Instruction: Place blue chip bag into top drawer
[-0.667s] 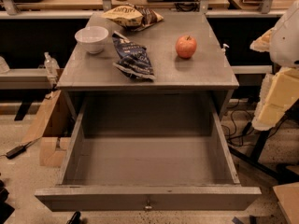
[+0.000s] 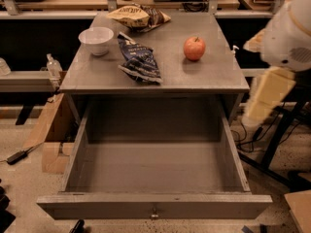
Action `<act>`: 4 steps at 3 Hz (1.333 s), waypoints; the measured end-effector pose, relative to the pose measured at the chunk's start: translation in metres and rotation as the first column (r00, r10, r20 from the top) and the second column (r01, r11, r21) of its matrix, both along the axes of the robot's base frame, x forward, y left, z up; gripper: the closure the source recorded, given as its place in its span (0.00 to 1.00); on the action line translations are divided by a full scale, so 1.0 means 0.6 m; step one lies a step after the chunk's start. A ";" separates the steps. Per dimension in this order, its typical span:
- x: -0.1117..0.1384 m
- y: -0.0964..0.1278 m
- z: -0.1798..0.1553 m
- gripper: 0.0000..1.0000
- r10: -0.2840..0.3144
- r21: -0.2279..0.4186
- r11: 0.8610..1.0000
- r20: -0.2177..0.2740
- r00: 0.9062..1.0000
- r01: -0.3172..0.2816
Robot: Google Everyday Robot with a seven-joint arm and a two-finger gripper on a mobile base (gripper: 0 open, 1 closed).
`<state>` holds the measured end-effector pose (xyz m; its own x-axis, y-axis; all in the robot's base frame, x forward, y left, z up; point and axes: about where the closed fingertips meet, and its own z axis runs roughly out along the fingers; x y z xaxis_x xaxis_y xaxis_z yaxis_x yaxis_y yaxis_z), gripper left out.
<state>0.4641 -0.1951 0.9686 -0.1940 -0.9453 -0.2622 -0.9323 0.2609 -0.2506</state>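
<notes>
The blue chip bag [image 2: 139,59], crumpled navy foil with white stripes, lies on the grey table top [image 2: 204,76], left of centre. The top drawer [image 2: 155,164] is pulled fully open below the table and is empty, with its small metal knob [image 2: 154,214] on the front panel. My white and cream arm [image 2: 277,62] hangs at the right edge of the view, beside the table and apart from the bag. My gripper is in view at the end of that arm, open.
A red apple [image 2: 194,48] sits to the right of the bag. A white bowl [image 2: 96,39] stands at the table's left. A tan-yellow chip bag [image 2: 138,16] lies at the back. A wooden block [image 2: 51,154] and a plastic bottle [image 2: 53,67] are on the left.
My arm has swung a little to the left, closer to the table's right side. The bag, apple, bowl and drawer have not moved.
</notes>
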 end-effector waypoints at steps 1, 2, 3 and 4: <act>0.090 0.061 -0.020 0.00 0.014 0.117 0.993 0.017 1.000 -0.016; 0.176 0.130 -0.021 0.00 0.006 0.223 0.975 0.056 0.998 -0.019; 0.225 0.191 -0.011 0.00 -0.052 0.254 0.967 0.083 0.995 0.029; 0.229 0.201 -0.012 0.00 -0.085 0.267 0.962 0.068 0.994 0.064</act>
